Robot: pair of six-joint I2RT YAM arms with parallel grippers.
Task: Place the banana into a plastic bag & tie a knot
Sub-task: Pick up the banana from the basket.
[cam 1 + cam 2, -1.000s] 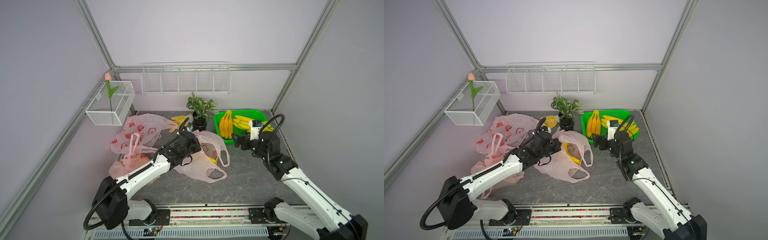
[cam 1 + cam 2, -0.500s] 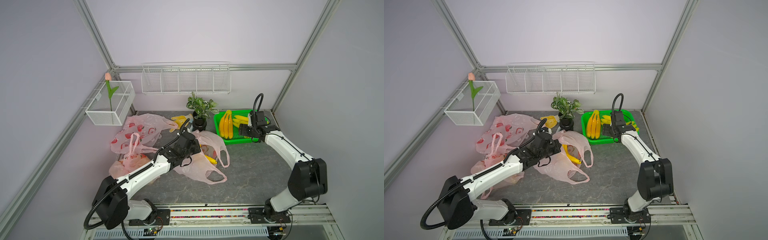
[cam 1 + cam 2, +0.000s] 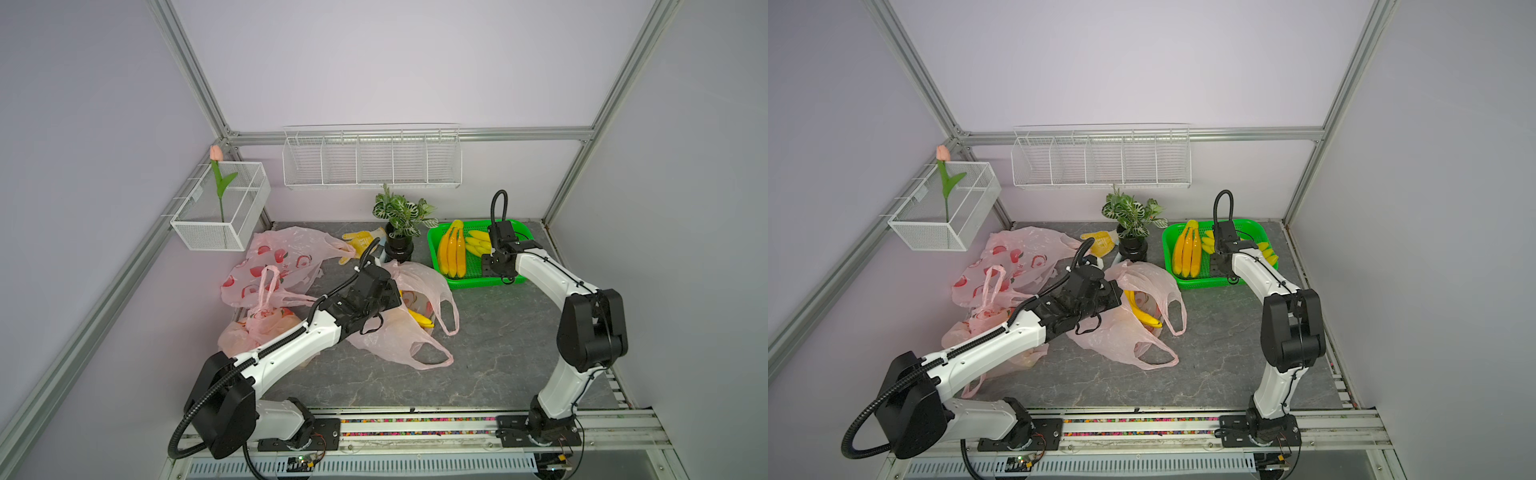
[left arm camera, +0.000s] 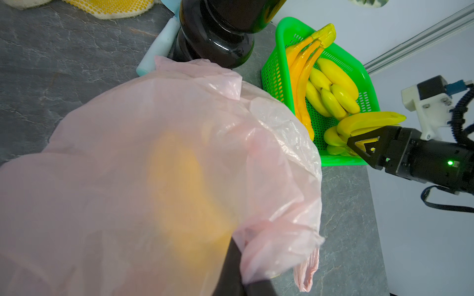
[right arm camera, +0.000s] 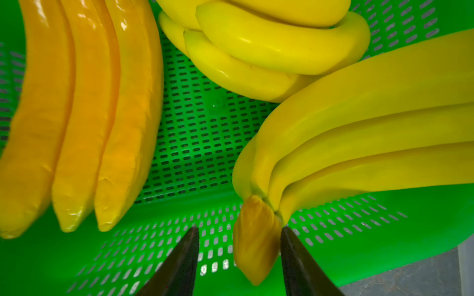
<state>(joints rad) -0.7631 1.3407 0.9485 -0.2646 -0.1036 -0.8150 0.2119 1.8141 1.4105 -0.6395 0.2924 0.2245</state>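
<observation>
In both top views the right gripper (image 3: 490,266) reached into the green basket (image 3: 478,285) at the back of the table. It was far nearer the fruit than the left gripper (image 3: 1113,293), which was holding up the edge of the pink bag (image 3: 1121,336), in which one banana (image 3: 1144,313) already lay. From the left wrist, plastic bunched against that gripper's fingers (image 4: 230,269), which were shut tight on the bag's edge, while across the table a yellow bunch (image 4: 369,121) arched just above the right arm's fingertips. The right wrist camera told the rest: the bunch's brown stem (image 5: 256,241) pointed back between two half-open fingers, touching one and clear of the other, with nothing yet gripped. The bunch's long axis slanted away from the gripper across the basket floor, so a squeeze on the stem looked the likely next move, with the long orange bananas (image 5: 77,115) lying well apart
</observation>
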